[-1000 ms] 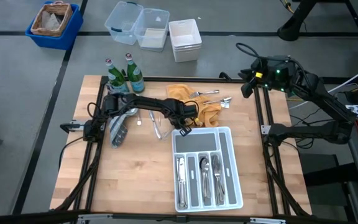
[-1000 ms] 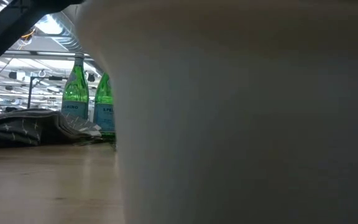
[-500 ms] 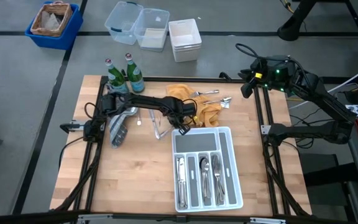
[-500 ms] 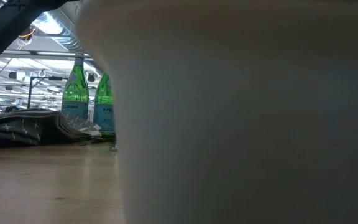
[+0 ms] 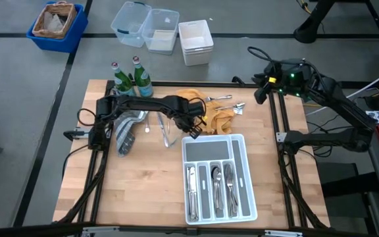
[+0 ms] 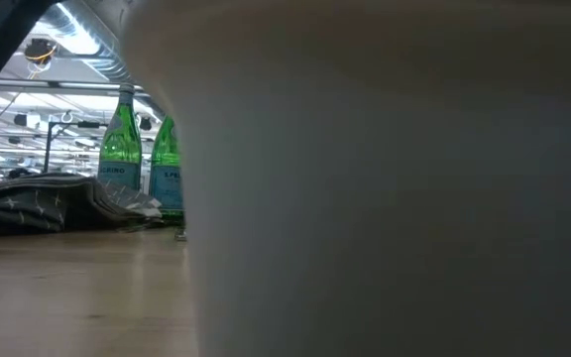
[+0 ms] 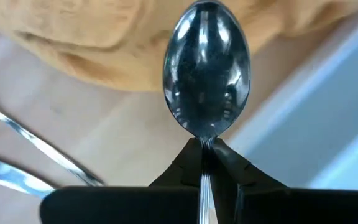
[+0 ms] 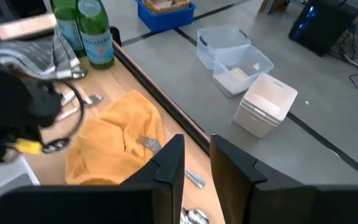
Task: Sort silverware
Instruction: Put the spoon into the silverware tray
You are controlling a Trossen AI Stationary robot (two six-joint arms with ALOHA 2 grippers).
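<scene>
Left wrist view: left gripper is clamped on a spoon at the neck just below the bowl; bowl sticks out past the fingertips, w/ the orange cloth behind it and a white tray wall on one side. 2 more utensil handles lie on the wood nearby.

High view puts that gripper just off the tray's far-left corner, next to the cloth. Loose silverware is still on and beside the cloth; more pieces lie on the surface left of the gripper. Tray's long slots already hold sorted pieces.

Step in hand, as I read it: pick is made, spoon is secured, transfer to tray comes next. Next move calls for lifting clear of the cloth, carrying over the rim to the slot w/ the other spoons, lining the handle up w/ the slot's length, then releasing low. Which slot holds spoons: the one between the knives and the forks.

Right gripper waits off the surface's far-right corner, fingers apart, holding nothing.
</scene>
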